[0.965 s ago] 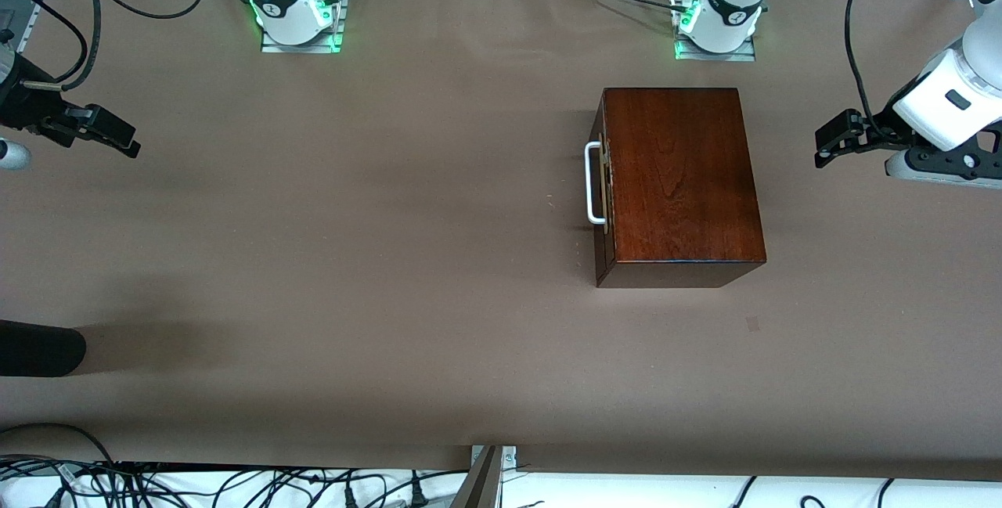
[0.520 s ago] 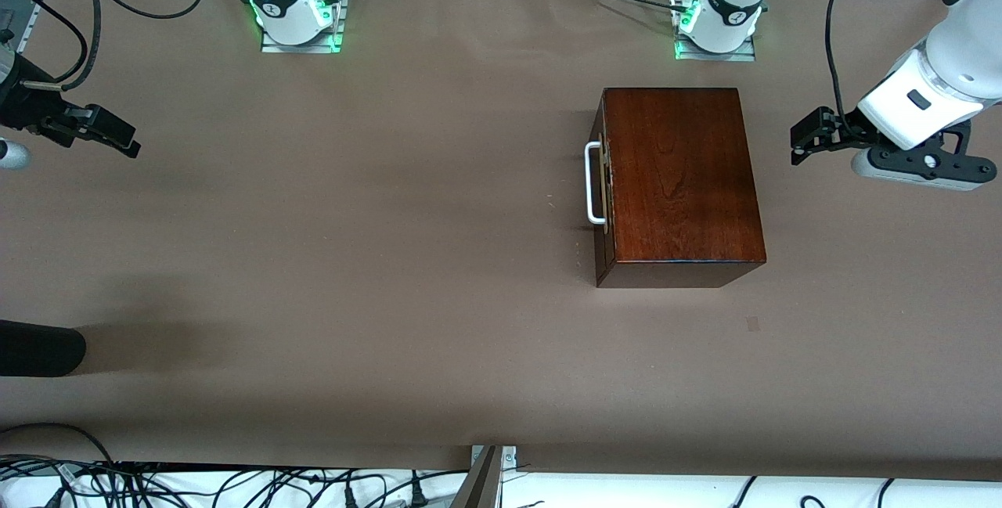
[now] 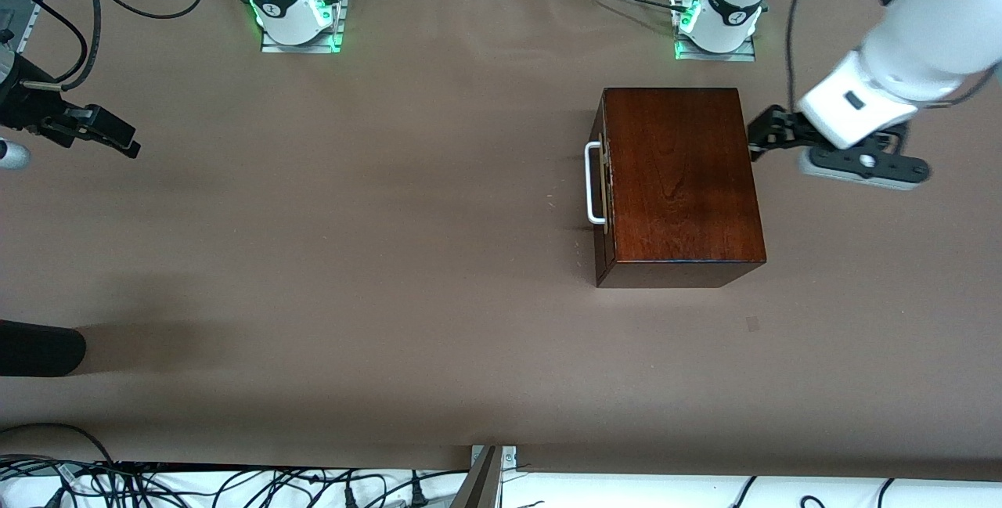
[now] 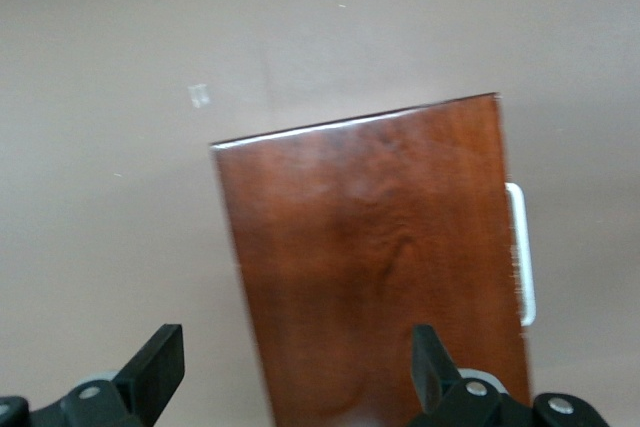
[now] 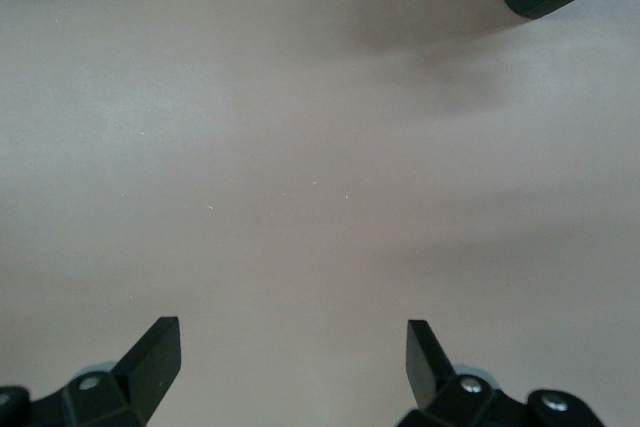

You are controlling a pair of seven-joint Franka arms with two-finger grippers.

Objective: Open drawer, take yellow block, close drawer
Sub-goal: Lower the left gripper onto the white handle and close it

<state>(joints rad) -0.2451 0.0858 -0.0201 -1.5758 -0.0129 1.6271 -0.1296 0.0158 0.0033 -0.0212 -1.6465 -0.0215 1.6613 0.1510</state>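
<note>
- Since the earlier front views we see the left gripper [image 3: 758, 138] has travelled in from the left arm's end of the table, and it now hangs in the air at the edge of the wooden box [image 3: 679, 179] that faces that end.
- Its fingers [image 4: 155, 367] stand wide apart with nothing between them; in the left wrist view the box top fills the space ahead of them.
- The right gripper [image 3: 117, 140] has not moved: that arm waits at the right arm's end of the table, fingers [image 5: 155, 352] wide and empty over bare table [image 3: 352, 257].
- The box has not shifted either. The drawer [image 3: 601, 187] is shut, its front flush with the box and turned toward the right arm's end.
- We count one box, one drawer, and one white handle [image 3: 592, 183] on the drawer front.
- We count two grippers and two arm bases lit green.
- We count one dark rounded object [image 3: 39, 347] at the table edge toward the right arm's end, nearer the front camera than the right gripper.
- We see no yellow block in any view.
</note>
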